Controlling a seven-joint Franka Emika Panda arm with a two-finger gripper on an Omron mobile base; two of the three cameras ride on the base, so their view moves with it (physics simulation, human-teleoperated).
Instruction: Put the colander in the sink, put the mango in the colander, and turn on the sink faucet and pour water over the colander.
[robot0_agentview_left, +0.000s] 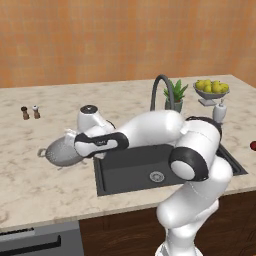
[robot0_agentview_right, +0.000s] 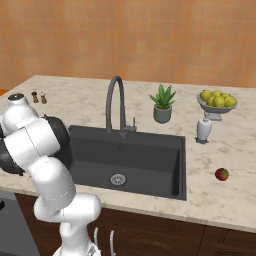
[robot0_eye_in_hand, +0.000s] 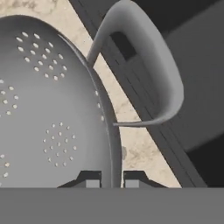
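The end effector (robot0_eye_in_hand: 112, 180) is pinching the colander (robot0_agentview_left: 61, 151) rim, fingers closed on either side. The colander is sitting on the worktop (robot0_agentview_left: 30, 175) just left of the sink (robot0_agentview_left: 135, 172). The mango (robot0_agentview_right: 221, 174) is lying right of the sink.

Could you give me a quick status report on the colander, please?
Gripper shut on colander rim. Colander on counter, left of sink. Mango on counter, right of sink. Path clear.
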